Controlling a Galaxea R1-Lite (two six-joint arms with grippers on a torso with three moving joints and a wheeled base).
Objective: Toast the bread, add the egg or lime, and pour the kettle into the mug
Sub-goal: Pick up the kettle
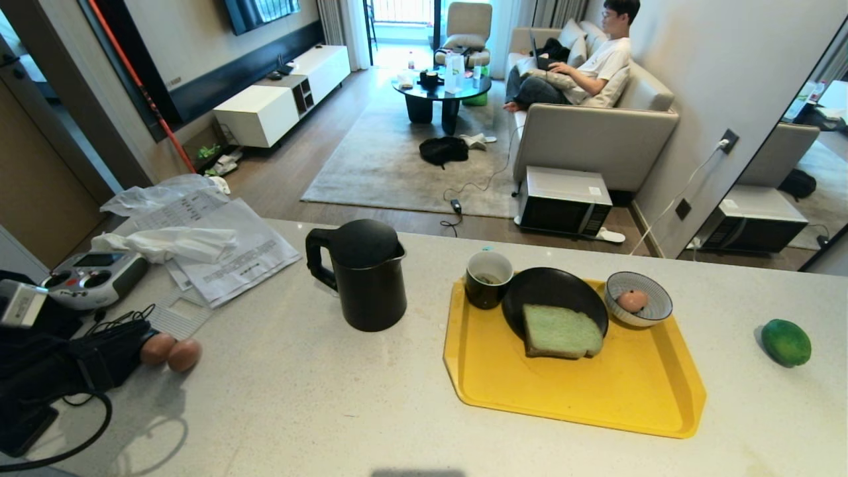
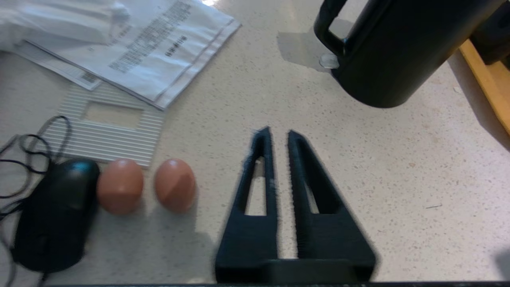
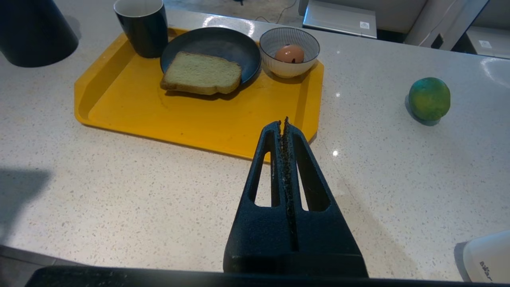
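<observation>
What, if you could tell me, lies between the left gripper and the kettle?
Nothing: in the left wrist view, only bare speckled counter separates the left gripper from the kettle.

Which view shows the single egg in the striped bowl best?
The right wrist view: the egg sits close and unobstructed inside the striped bowl on the tray. The head view shows it smaller, in the same bowl. The left wrist view shows only the two brown eggs.

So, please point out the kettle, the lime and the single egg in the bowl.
kettle (image 1: 368, 291), head view, front of the black body.
lime (image 1: 786, 342), head view, middle of the green skin.
egg (image 1: 632, 300), head view, its top.
</observation>
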